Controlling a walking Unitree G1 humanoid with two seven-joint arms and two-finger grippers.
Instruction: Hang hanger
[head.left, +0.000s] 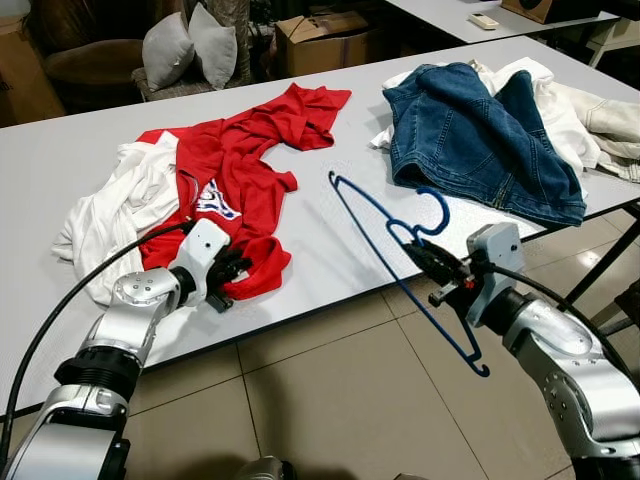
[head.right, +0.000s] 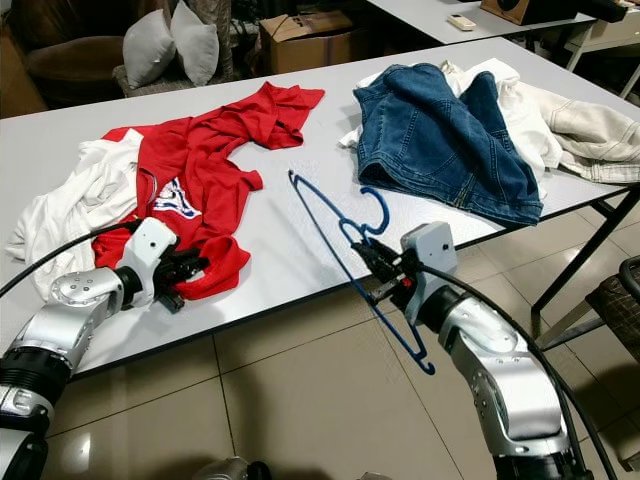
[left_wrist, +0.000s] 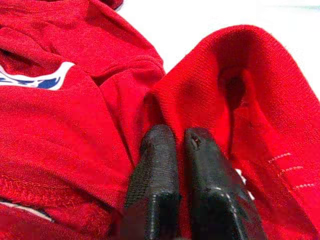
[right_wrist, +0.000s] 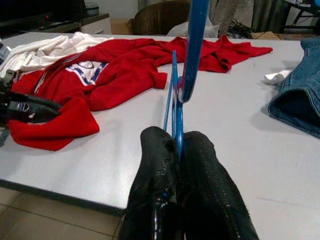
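Right gripper is pinching the blue hanger near its neck, fingers pressed together on the wire. The hanger is being held in the air at the table's near edge, tilted, its hook curling up towards the jeans and one corner hanging down below the table edge over the tiled floor.

Left gripper is closing on the near edge of the red shirt; its fingers are almost touching, with a fold of red cloth caught between them. The shirt is lying crumpled on the grey table, part of it over a white garment to its left.

The jeans are lying well apart from the shirt on the right of the table, resting on another pale garment. Beyond the table a cardboard box and two grey cushions are standing.
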